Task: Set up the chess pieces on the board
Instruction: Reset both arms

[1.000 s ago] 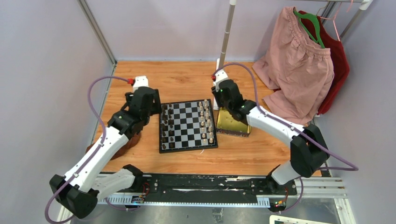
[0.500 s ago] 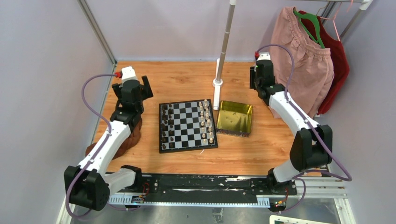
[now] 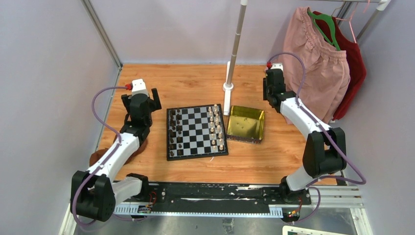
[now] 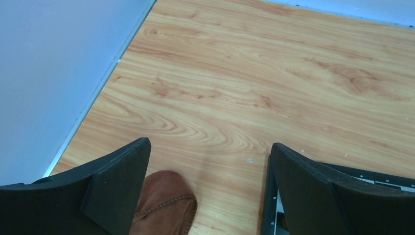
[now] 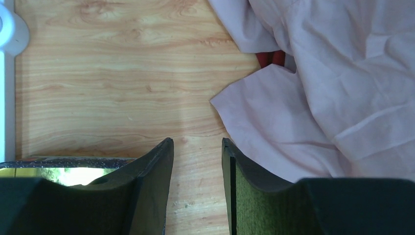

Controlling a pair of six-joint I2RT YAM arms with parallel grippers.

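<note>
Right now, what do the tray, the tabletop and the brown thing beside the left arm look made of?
Tray: probably thin metal, gold and glossy; its floor mirrors light. Tabletop: wood-grain pattern, smooth and flat, possibly laminate. Brown thing: matte, napped like suede, with a stitched seam.

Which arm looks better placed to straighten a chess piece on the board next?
Probably the left: the left gripper hangs open beside the board, by the dark pieces. The right gripper sits beyond the gold tray, farther off.
</note>
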